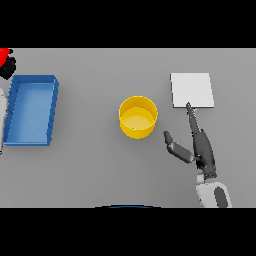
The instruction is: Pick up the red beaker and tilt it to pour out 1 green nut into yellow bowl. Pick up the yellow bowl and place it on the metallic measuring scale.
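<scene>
Head view: we take the yellow bowl [138,117] as our landmark, standing upright near the middle of the grey table [95,165]. Nearest to us, below and to the right of the bowl, the right arm [214,194] comes in from the lower edge. Its right hand [204,152] lies spread wide and holds nothing: the thumb [176,147] reaches out towards the bowl's lower right side but stays apart from it, while the straight fingers [192,117] point up and away from us.

The bowl itself shows a bright rim and a paler floor; we cannot make out a green nut inside it. It touches neither hand.

Right of the bowl and a little farther off lies the metallic measuring scale [192,89], a flat pale square. The fingertips of the right hand reach its near edge; we cannot tell whether they touch it or hover above it.

Well to the left of the bowl sits a blue tray [13,98], its walls upright.

Farthest off, at the view's upper left corner and well apart from the bowl, we see the red beaker [4,55], only partly in view, with the dark left hand [8,67] right against it. We cannot tell how that hand's fingers are set.
</scene>
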`<state>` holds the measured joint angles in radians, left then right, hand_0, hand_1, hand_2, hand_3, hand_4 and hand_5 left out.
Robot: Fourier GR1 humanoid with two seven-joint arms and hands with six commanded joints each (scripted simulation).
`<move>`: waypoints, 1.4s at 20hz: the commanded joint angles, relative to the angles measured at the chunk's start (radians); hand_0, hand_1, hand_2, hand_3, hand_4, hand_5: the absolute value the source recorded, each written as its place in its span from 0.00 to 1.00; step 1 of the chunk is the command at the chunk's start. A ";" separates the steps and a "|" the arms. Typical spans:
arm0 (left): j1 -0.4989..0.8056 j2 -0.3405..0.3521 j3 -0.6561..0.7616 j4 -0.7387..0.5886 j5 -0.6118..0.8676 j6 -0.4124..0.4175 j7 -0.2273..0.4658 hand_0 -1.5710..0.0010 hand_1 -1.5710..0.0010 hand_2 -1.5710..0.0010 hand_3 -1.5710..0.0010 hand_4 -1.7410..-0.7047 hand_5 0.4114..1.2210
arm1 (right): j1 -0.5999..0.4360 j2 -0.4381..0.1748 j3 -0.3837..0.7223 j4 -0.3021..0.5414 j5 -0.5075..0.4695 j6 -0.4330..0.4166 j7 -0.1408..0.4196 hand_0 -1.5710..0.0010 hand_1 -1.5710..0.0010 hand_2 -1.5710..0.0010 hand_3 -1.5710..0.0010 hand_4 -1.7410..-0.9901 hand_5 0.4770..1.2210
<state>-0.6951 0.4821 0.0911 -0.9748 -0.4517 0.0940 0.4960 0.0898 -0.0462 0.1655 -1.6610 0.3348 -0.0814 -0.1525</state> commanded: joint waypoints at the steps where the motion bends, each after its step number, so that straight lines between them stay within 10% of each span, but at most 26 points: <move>1: 0.039 -0.007 0.000 -0.048 0.003 0.010 0.010 0.00 0.00 0.00 0.08 0.00 1.00 | 0.000 0.003 0.007 -0.011 0.000 0.005 0.007 1.00 1.00 1.00 1.00 0.96 0.23; 5: 0.132 -0.053 0.015 -0.131 0.026 0.044 0.014 0.00 0.00 0.00 0.04 0.00 1.00 | 0.000 -0.006 -0.010 -0.007 -0.034 0.022 -0.014 1.00 1.00 1.00 1.00 0.98 0.23; 12: 0.228 -0.086 -0.010 -0.240 0.003 0.061 0.075 0.00 0.00 0.00 0.01 0.03 0.72 | 0.002 -0.014 -0.019 -0.006 -0.032 0.016 -0.013 1.00 1.00 1.00 1.00 0.96 0.22; 16: 0.281 -0.075 -0.025 -0.285 -0.003 0.026 0.079 0.00 0.02 0.04 0.06 0.45 0.49 | 0.001 0.000 -0.011 -0.002 -0.019 0.003 -0.009 1.00 1.00 1.00 1.00 0.97 0.21; 22: 0.302 -0.051 -0.045 -0.291 0.009 -0.047 0.067 0.61 0.68 0.67 0.69 0.82 0.31 | 0.012 -0.002 -0.011 -0.017 -0.032 0.011 -0.030 1.00 1.00 1.00 1.00 0.98 0.21; 28: 0.287 -0.049 -0.065 -0.243 -0.004 -0.060 0.013 0.90 0.91 0.91 0.92 0.91 0.29 | 0.008 -0.016 -0.013 -0.018 -0.027 0.017 -0.016 1.00 1.00 1.00 1.00 0.96 0.22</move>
<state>-0.4084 0.4332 0.0256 -1.2185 -0.4556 0.0338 0.5087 0.0976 -0.0626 0.1520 -1.6793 0.3082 -0.0643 -0.1666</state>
